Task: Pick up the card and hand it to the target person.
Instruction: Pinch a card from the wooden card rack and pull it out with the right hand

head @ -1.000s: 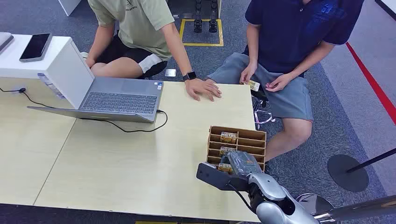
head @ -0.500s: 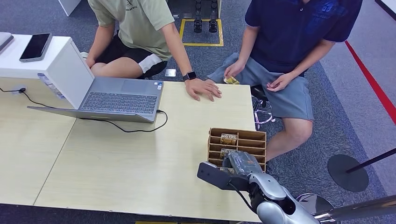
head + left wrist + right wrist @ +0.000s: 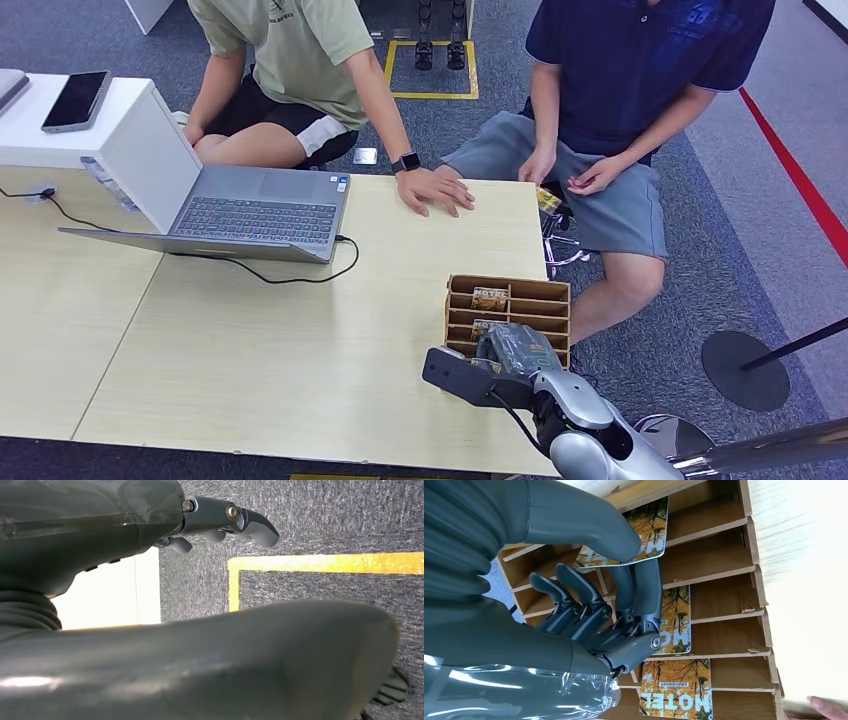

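A wooden card rack (image 3: pixel 552 296) stands at the table's near right edge with HOTEL cards in its slots. My right hand (image 3: pixel 518 350) reaches into its nearest slots. In the right wrist view this hand (image 3: pixel 589 615) pinches one HOTEL card (image 3: pixel 654 522), thumb on its printed face and fingers curled under its edge; the card sits tilted across the dividers. Two more cards (image 3: pixel 677 622) (image 3: pixel 679 690) lie in the slots beyond. My left hand (image 3: pixel 125 525) hangs over the carpet, holding nothing, fingers apart. A person in a navy shirt (image 3: pixel 630 60) sits past the table's far right corner.
A person in a green shirt (image 3: pixel 290 50) rests a hand (image 3: pixel 437 190) on the table's far edge. An open laptop (image 3: pixel 230 205) with its cable, a white box (image 3: pixel 120 125) and a phone (image 3: pixel 76 100) are at the left. A person's fingertip (image 3: pixel 824 705) lies beyond the rack.
My right hand has closed its grip over the rack's near slots. The navy-shirted person's hand swung a small card towards the table corner, then lowered it beside the table.
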Available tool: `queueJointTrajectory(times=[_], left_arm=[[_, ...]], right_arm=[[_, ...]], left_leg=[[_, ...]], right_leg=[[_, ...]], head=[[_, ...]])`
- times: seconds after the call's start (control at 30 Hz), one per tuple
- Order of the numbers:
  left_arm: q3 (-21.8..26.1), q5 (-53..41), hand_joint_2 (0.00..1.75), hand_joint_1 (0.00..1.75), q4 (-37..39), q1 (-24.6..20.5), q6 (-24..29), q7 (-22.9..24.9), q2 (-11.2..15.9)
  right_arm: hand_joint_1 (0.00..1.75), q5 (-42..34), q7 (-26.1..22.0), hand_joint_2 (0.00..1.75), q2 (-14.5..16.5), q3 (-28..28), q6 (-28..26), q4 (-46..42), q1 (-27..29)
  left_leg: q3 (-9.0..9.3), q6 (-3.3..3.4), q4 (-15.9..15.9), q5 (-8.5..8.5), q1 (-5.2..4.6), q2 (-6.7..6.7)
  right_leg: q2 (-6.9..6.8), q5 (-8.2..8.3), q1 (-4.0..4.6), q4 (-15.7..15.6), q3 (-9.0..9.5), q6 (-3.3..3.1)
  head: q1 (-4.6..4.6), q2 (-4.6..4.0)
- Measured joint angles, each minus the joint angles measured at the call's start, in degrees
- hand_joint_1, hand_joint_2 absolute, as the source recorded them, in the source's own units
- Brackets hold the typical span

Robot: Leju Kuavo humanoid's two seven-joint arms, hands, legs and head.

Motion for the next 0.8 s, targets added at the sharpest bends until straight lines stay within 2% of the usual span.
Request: queueJointTrajectory(times=[0.33,0.5,0.63,0.8], left_arm=[[-0.02,-0.72,0.00,0.00,0.28,-0.01,0.31,-0.46,0.05],[-0.02,-0.52,0.00,0.00,0.28,-0.01,0.38,-0.44,0.13],[-0.02,0.27,0.00,0.00,0.28,-0.01,0.49,-0.56,0.10],[-0.01,1.38,0.00,0.00,0.28,0.04,0.52,-1.62,-0.39]], right_arm=[[1.68,0.03,-0.17,1.75,0.00,0.01,-0.42,0.00,0.00],[1.68,1.10,-1.79,1.75,0.00,-0.03,-2.69,-0.06,0.01],[1.68,5.03,-4.75,1.75,0.13,-0.89,-7.46,-0.77,0.18],[1.68,11.07,-14.01,1.75,1.51,-4.66,-17.45,-4.31,0.45]], left_leg=[[0.00,0.00,0.00,0.00,0.00,0.00],[0.00,0.00,0.00,0.00,0.00,0.00],[0.00,0.00,0.00,0.00,0.00,0.00],[0.01,0.00,0.00,0.00,0.00,0.01]], right_leg=[[0.00,0.00,0.00,0.00,0.00,0.00],[0.00,0.00,0.00,0.00,0.00,0.00],[0.00,0.00,0.00,0.00,0.00,0.00],[0.00,0.00,0.00,0.00,0.00,0.00]], head=[[0.00,0.00],[0.00,0.00],[0.00,0.00],[0.00,0.00]])
